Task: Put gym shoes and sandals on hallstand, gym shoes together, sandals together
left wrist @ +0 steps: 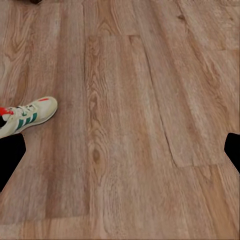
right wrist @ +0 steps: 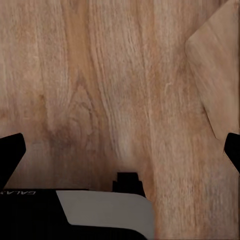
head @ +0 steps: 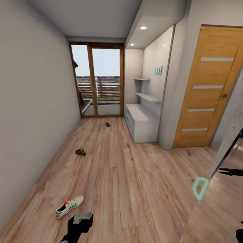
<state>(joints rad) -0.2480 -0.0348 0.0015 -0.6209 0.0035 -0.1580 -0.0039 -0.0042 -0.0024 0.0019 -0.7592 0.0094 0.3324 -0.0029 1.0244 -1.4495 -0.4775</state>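
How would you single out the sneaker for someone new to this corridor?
Start at the glass door at the corridor's far end and come down the wood floor toward the camera, along the left wall. The sneaker lies nearest the camera, white with green stripes and red accents. The two sandals farther up are small, flat and brown.

Left arm (head: 78, 226) low at the near edge of the head view, black with a grey block on top, reaching forward and down. Left gripper (left wrist: 120, 150) pointing down, its two black fingertips (left wrist: 11, 157) set wide at opposite edges of the left wrist view, jaws spread, nothing between them. Right gripper (right wrist: 120, 155) likewise spread, black fingertips (right wrist: 11, 152) at both edges of the right wrist view, jaws apart and bare; below them a black body part (right wrist: 30, 215) with a grey panel, lettering too cut off to read
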